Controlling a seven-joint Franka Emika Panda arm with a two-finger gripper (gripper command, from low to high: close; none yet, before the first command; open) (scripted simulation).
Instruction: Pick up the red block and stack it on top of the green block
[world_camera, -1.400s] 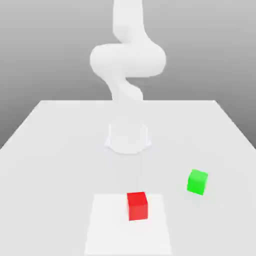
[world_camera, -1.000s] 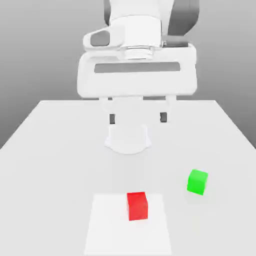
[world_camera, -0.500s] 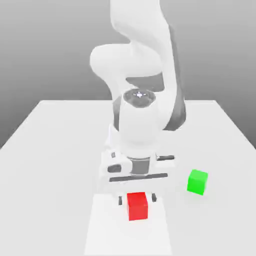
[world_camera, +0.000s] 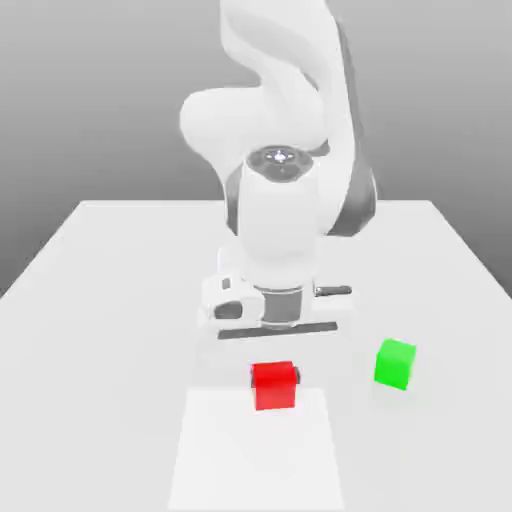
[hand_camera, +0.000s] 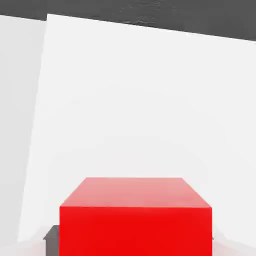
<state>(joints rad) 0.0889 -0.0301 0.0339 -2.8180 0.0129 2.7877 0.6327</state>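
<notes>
Apparently gripped (exterior view): red block (world_camera: 274, 386)

White table (world_camera: 110, 300), plain and flat. Resting directly on it: a brighter white square patch (world_camera: 215, 460) at the near edge, a green block (world_camera: 395, 363) near that patch, just off its far corner toward the exterior view's right.

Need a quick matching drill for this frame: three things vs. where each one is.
Things:
1. red block
2. green block
3. hand

Places:
A. sitting on the table, toward the exterior view's right
B. closed around the red block
C. gripped under the arm, at the far edge of the pale square patch

Pairs: 1-C, 2-A, 3-B
</notes>
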